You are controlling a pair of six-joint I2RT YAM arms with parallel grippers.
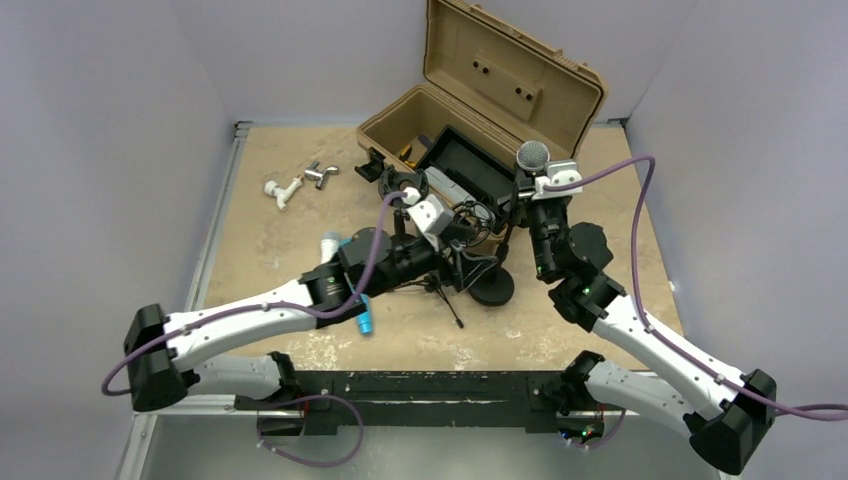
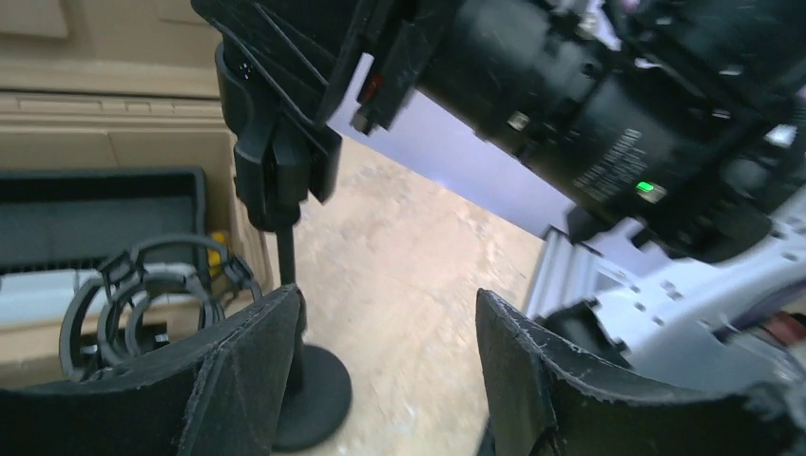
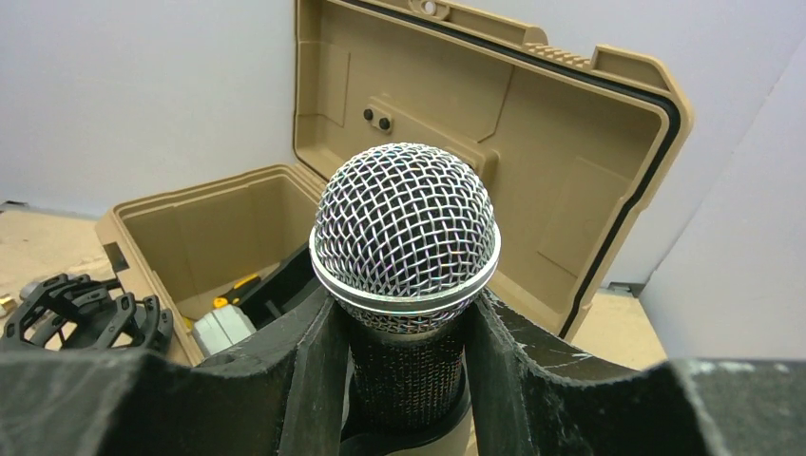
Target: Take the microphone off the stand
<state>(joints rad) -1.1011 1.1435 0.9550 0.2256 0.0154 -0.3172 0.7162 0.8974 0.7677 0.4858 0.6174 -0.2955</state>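
1. right gripper [image 3: 404, 318] was clamped on the microphone [image 3: 407, 228], head up over the stand [image 2: 283, 252].
2. left gripper [image 2: 388, 299] was wide open beside it, gripping nothing.
3. risk: unbraced stand could tip on the pull.

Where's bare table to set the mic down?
Left patch between white fittings and left arm; near strip between stand base and mounting rail. Crowded mid-table: case, shock mount, left gripper, right gripper on microphone.

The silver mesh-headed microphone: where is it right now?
The microphone is right of centre in the top view, held by the right gripper, beside the open tan case.
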